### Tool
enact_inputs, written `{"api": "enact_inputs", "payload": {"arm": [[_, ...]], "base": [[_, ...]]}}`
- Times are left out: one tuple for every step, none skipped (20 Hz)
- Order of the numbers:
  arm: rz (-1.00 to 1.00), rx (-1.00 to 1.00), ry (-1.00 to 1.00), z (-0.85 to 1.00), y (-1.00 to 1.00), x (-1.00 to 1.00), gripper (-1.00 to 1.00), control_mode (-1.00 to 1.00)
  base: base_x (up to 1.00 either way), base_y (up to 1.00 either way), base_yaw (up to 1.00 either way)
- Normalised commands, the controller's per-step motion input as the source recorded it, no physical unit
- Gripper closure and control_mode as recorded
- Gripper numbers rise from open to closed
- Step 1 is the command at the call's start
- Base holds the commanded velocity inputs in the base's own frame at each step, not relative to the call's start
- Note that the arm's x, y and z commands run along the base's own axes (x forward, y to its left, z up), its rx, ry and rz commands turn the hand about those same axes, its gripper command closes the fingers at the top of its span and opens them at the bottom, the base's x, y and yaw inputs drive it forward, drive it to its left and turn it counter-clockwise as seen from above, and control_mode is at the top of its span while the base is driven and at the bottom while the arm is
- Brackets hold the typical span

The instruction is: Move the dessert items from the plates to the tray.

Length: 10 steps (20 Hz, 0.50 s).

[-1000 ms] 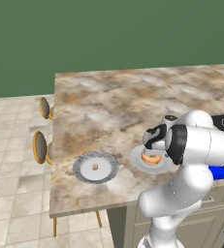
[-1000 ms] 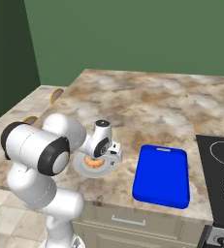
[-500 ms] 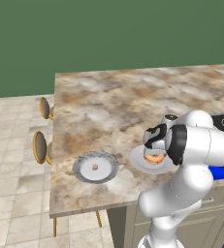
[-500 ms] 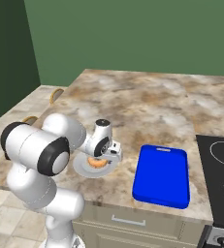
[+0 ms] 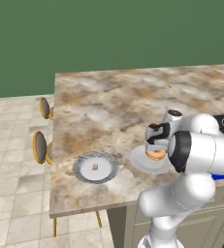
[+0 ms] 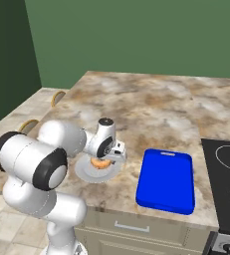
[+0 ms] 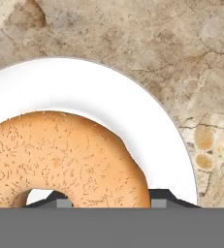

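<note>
Glossy white rounded arm (image 6: pixel 34 164) segments, black joint bands, bulbous elbow, small dark fingers (image 7: pixel 161 197)

Donut (image 6: pixel 101 163) just above plain plate (image 6: pixel 86 173); tray (image 6: pixel 167 180) right; rimmed plate (image 5: pixel 95 167) left.

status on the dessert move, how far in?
Done: nothing; the blue tray holds no dessert. In hand: gripper shut on the donut, which is just above the white plate. Left: carry it to the tray, then fetch the small morsel from the grey-rimmed plate.
</note>
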Motion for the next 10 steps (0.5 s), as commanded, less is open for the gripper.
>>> {"api": "enact_inputs", "payload": {"arm": [[0.0,0.0,0.0,0.61,-0.32,0.0,1.0,-1.0],[0.0,0.0,0.0,0.63,-0.37,0.0,1.0,-1.0],[0.0,0.0,0.0,0.62,-0.39,0.0,1.0,-1.0],[0.0,0.0,0.0,0.65,-0.42,0.0,1.0,-1.0],[0.0,0.0,0.0,0.68,-0.37,0.0,1.0,-1.0],[0.0,0.0,0.0,0.64,-0.41,0.0,1.0,-1.0],[0.0,0.0,0.0,0.59,-0.49,0.01,1.0,-1.0],[0.0,0.0,0.0,0.47,-0.59,0.08,1.0,-1.0],[0.0,0.0,0.04,0.31,-0.74,0.18,1.0,-1.0],[0.0,0.0,0.08,0.02,-0.79,0.3,1.0,-1.0]], "base": [[0.0,0.0,0.0],[0.0,0.0,0.0],[0.0,0.0,0.0],[0.0,0.0,0.0],[0.0,0.0,0.0],[0.0,0.0,0.0],[0.0,0.0,0.0],[0.0,0.0,0.0],[0.0,0.0,0.0],[0.0,0.0,0.0]]}}
